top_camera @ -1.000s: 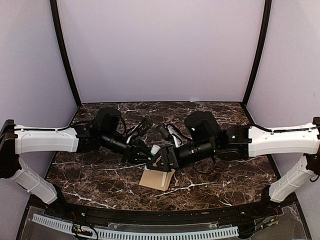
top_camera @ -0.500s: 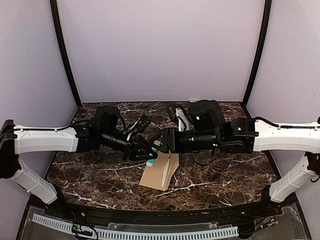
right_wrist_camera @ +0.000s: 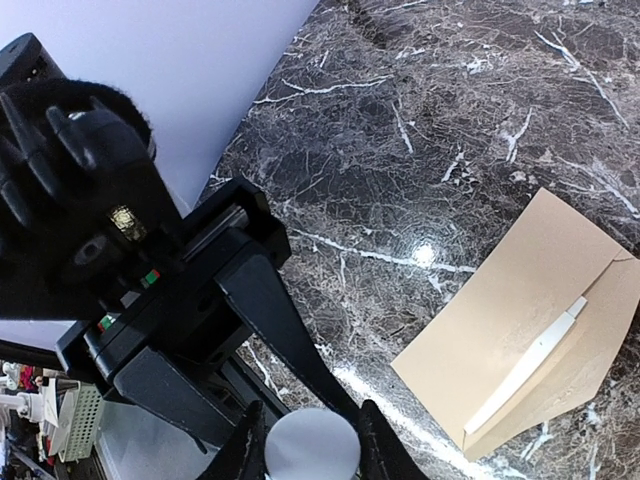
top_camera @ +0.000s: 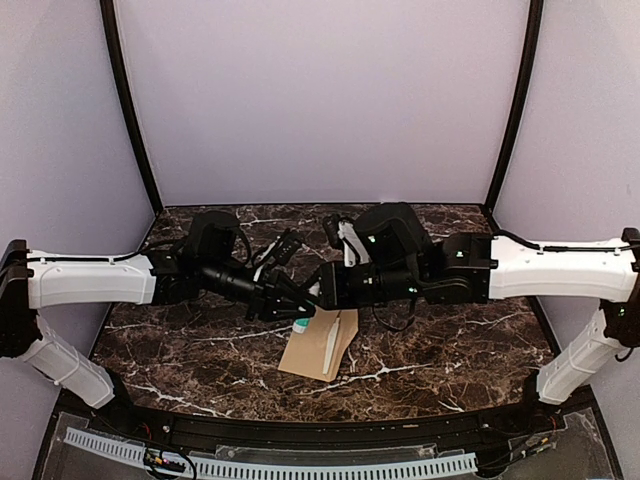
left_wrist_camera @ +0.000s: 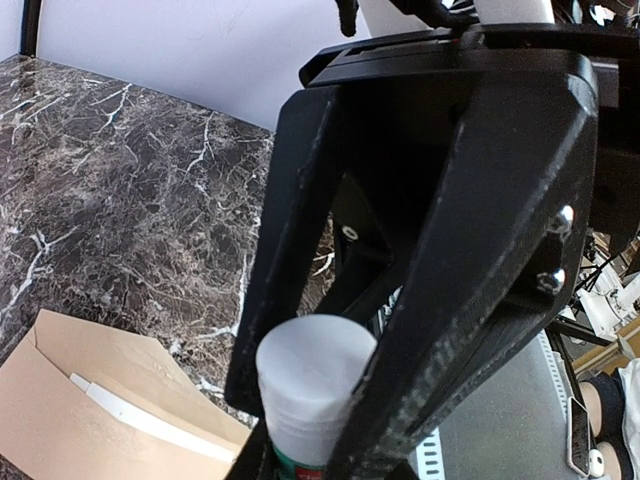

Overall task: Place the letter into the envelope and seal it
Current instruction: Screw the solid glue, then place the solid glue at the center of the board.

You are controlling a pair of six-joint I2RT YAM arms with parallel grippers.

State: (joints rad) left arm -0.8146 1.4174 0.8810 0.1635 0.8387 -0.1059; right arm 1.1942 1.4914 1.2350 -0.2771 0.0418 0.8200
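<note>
Top view first: you're parking both arms over the middle of the marble table [top_camera: 450,340]. Your left gripper [top_camera: 293,308] is pointing in from the left and your right gripper [top_camera: 322,290] from the right, tips almost nose to nose. A white stick [top_camera: 301,325] with a teal band is poking out just under where they meet; from up here I can't tell how either set of jaws is sitting. The envelope [top_camera: 308,358] is lying flat on the table just below the grippers, lower centre of the frame, flap folded open, with a white strip [top_camera: 333,335] running along the fold.

Left wrist view: the stick's cap [left_wrist_camera: 315,360] is sitting at bottom centre with a bit of green label under it. The right gripper's two big black fingers [left_wrist_camera: 290,250] are reaching down either side of that cap. The envelope is showing in the lower left, down on the table, apart from the stick.

Right wrist view: your right fingertips are closing in on both sides of the round cap at the bottom edge, so that gripper's not yet clamped on the stick. Your left gripper is filling the left of the frame, gripping the same stick lower down. The envelope's lying at the lower right.
</note>
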